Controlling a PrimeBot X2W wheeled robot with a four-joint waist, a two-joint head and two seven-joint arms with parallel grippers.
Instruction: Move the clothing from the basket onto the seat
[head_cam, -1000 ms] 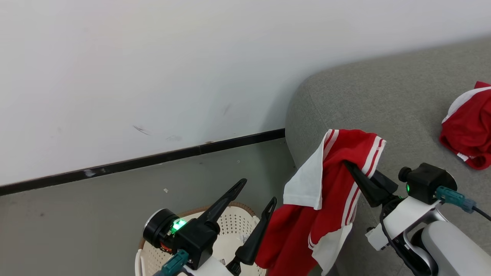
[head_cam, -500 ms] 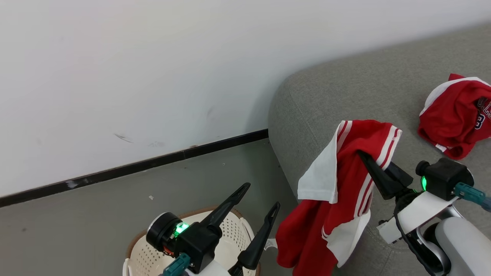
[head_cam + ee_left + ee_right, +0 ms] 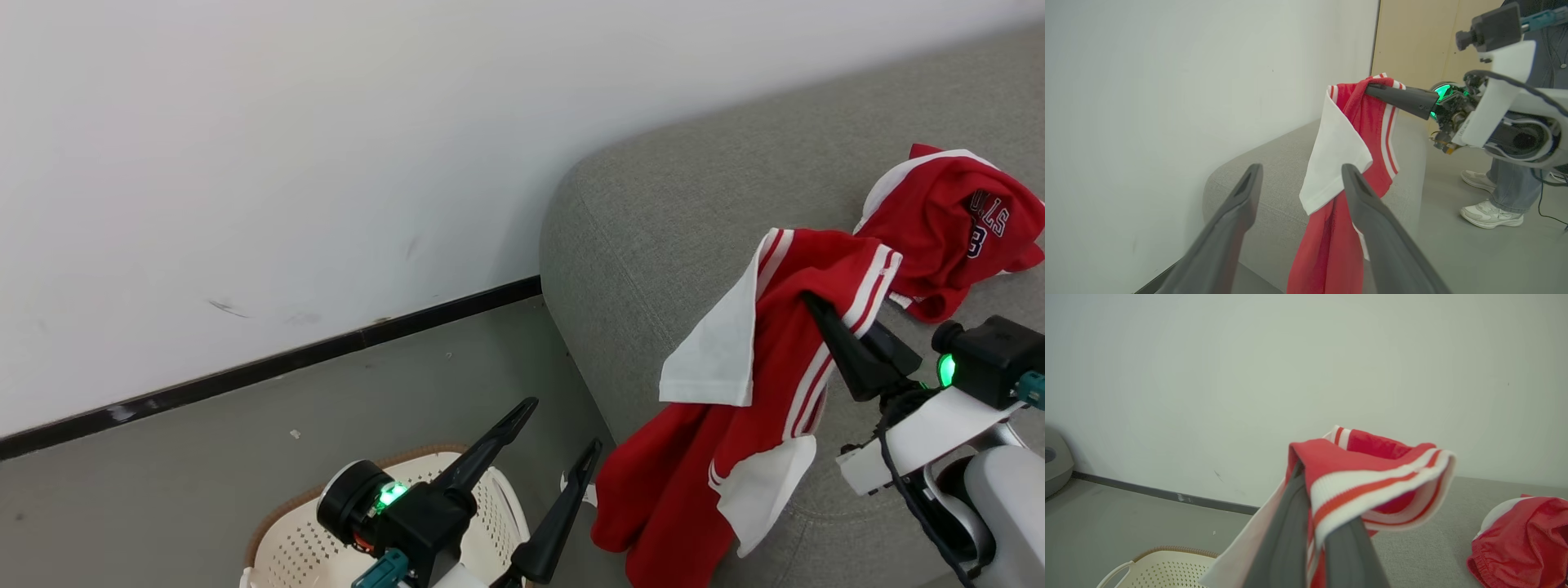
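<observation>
my right gripper [image 3: 810, 299] clamps clothing [image 3: 759, 392], hanging beneath it by seat [image 3: 653, 220] | my left gripper [image 3: 563, 423] apart | left wrist view: person's shoes [image 3: 1490, 214]

Readable print sits on the second red garment [image 3: 931, 220], crumpled on the seat [image 3: 653, 204], upper right of the head view. It has dark lettering [image 3: 989, 216] with a pale outline, running sideways. The visible end reads roughly "LLS" or "ULS"; the earlier letters are lost in a fold. Just beside the letters is one dark digit [image 3: 976, 245] in the same style. It looks like "8" but could be "3"; cannot tell. A small white tag [image 3: 591, 495] at lower centre of the head view sits at the edge of the hanging clothing [image 3: 775, 384]. It is too small to read.
</observation>
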